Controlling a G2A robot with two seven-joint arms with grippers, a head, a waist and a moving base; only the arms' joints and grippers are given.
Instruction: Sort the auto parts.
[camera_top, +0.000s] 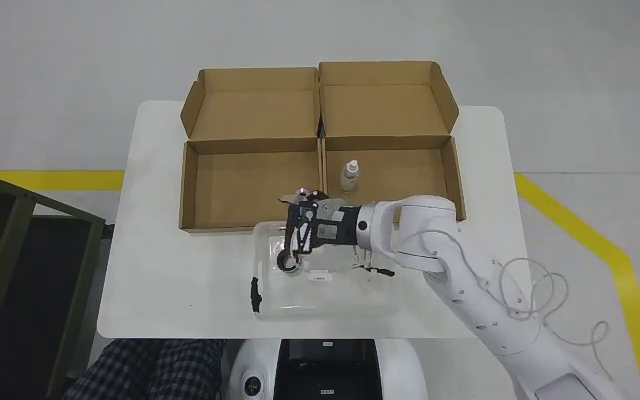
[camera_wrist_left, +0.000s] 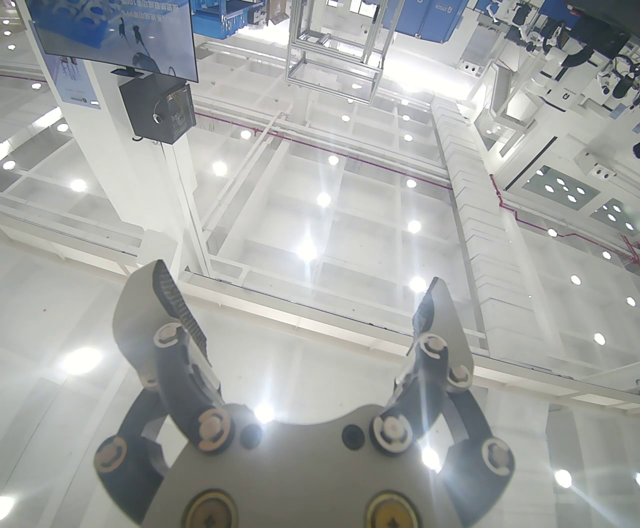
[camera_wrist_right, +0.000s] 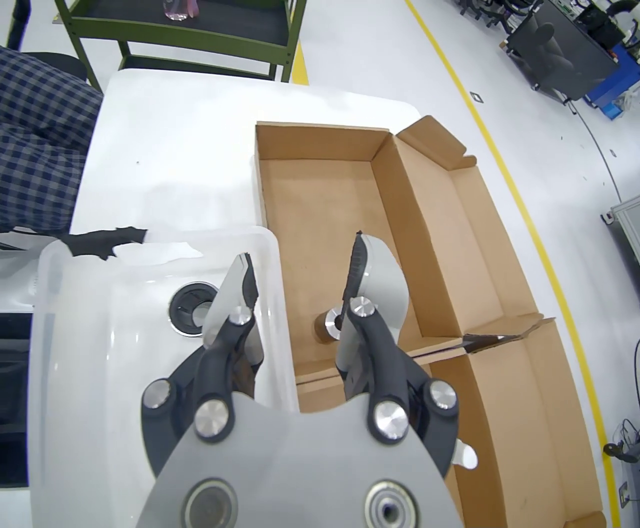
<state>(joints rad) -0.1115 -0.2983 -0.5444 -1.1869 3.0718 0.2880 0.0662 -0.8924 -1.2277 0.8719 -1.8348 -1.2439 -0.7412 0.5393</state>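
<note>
Nearest on the surface (camera_top: 160, 250) stands a clear bin (camera_top: 320, 312), and it holds work not yet done. A black ring part (camera_top: 288, 263) lies on its floor toward the far left. A flat black piece (camera_top: 254, 292) sits at its left end, though whether it is inside or across the rim I cannot tell.

Just above the bin's far wall hangs the right hand (camera_wrist_right: 300, 270), released and carrying nothing. One finger is over the bin close to the ring, and the other is over the near edge of the left cardboard box (camera_top: 215, 190).

In that box, close to its near right corner and almost under the hand, a short metal cylinder (camera_wrist_right: 327, 325) stands on end. Beyond and to the right, the right cardboard box (camera_top: 400, 185) holds a small white bottle-shaped part (camera_top: 349, 175) by its left wall.

The left hand (camera_wrist_left: 297, 280) is spread wide and empty, pointed up at the ceiling and well away from the work.

My reading is that sorting is partway through: one part sits in each box, and the hand is between a drop and the next pick. The ring looks like the likely target. That calls for bringing the hand back toward the near side, lowering it inside the bin wall, and straddling the ring's rim before closing. The wall leaves little room on the far side.
</note>
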